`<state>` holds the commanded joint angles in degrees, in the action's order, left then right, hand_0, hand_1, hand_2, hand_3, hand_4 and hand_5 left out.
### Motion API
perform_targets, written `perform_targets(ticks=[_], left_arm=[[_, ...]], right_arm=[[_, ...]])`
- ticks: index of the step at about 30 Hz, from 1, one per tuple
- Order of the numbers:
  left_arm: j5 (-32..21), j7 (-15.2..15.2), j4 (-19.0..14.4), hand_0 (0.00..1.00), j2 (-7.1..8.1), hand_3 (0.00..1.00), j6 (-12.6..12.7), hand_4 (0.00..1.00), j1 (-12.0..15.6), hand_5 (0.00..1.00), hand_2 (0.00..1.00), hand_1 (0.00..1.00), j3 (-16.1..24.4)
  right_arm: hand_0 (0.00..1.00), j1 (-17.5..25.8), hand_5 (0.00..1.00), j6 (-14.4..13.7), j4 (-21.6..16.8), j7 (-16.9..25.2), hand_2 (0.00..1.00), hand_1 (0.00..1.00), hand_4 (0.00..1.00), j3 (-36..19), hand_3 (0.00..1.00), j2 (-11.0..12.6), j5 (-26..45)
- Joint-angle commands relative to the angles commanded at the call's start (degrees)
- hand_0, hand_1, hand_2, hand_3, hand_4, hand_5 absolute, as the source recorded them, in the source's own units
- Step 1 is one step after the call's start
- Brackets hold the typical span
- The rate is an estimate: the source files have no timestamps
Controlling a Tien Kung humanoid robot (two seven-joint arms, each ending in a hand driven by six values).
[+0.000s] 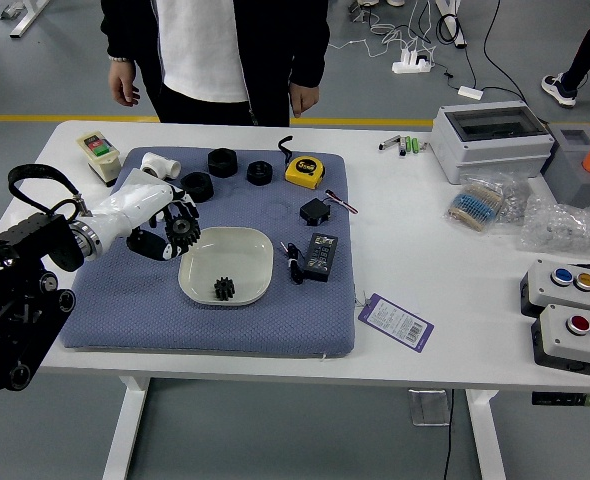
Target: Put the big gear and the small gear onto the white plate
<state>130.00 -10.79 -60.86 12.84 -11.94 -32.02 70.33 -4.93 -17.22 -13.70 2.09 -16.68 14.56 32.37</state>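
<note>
1. Head view: my white-and-black left hand clasps the big black toothed gear in its fingers beside the upper-left rim of the white, rounded-square plate.
2. The small black toothed gear sits on the plate, toward its near edge. A person's hands hang beyond the table.
3. I should carry the big gear inward, lower it level, and release gently, avoiding rim and small gear.

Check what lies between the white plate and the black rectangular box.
A bundled black cable lies on the blue mat between plate and box, as the head view shows.
</note>
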Motion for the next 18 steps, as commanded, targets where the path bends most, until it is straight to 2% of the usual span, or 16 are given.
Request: perform_targets(ticks=[3, 6, 8, 9, 10, 11, 15, 16, 18], left_arm=[[0.0, -0.4, 0.8, 0.302, -1.20, 0.532, 1.4, 0.626, -0.7, 0.002, 0.460, 0.398, -1.4], [0.0, -0.5, 2.2, 0.298, -3.10, 0.536, 2.8, 0.608, -1.5, 0.002, 0.465, 0.397, -2.6], [0.0, -0.5, 2.5, 0.298, -3.49, 0.536, 3.1, 0.608, -1.6, 0.002, 0.465, 0.397, -2.9], [0.0, -0.4, 2.9, 0.298, -4.14, 0.536, 3.7, 0.608, -1.8, 0.002, 0.465, 0.397, -3.9], [0.0, -0.3, 3.3, 0.302, -4.58, 0.541, 4.1, 0.559, -1.9, 0.002, 0.474, 0.398, -4.7], [0.0, -0.3, 3.6, 0.302, -5.02, 0.541, 4.4, 0.559, -2.0, 0.002, 0.474, 0.398, -5.2], [0.0, -0.1, 5.5, 0.302, -6.92, 0.541, 5.7, 0.559, -2.3, 0.002, 0.474, 0.398, -5.8], [0.0, 0.1, 6.0, 0.314, -7.32, 0.572, 5.8, 0.592, -2.3, 0.002, 0.538, 0.443, -5.7], [0.0, 0.5, 6.5, 0.314, -7.68, 0.572, 5.8, 0.592, -2.3, 0.002, 0.538, 0.443, -5.7]], right_arm=[[0.668, -0.1, 0.674, 0.0, 0.0, 0.0, 0.732, 0.686, 0.784, 0.0, 0.559, 0.0, 0.0], [0.668, -0.4, 0.674, -0.1, 0.0, 0.1, 0.732, 0.684, 0.784, -0.1, 0.560, 0.1, -0.1], [0.668, -0.4, 0.674, -0.1, 0.0, 0.1, 0.732, 0.684, 0.784, -0.1, 0.560, 0.1, -0.1], [0.668, -0.4, 0.674, -0.1, 0.0, 0.1, 0.732, 0.684, 0.784, -0.1, 0.560, 0.1, -0.1], [0.669, -0.5, 0.673, -0.1, 0.0, 0.2, 0.732, 0.686, 0.784, -0.1, 0.560, 0.1, 0.0], [0.669, -0.5, 0.673, -0.1, 0.0, 0.2, 0.732, 0.686, 0.784, -0.1, 0.560, 0.1, 0.0], [0.669, -0.7, 0.673, -0.2, -0.1, 0.2, 0.732, 0.686, 0.784, 0.2, 0.560, 0.1, -0.1], [0.669, -0.7, 0.673, -0.2, -0.1, 0.2, 0.732, 0.685, 0.784, 0.2, 0.560, 0.1, -0.1], [0.669, -0.8, 0.673, -0.2, -0.1, 0.2, 0.732, 0.685, 0.784, 0.1, 0.560, 0.1, -0.1]])
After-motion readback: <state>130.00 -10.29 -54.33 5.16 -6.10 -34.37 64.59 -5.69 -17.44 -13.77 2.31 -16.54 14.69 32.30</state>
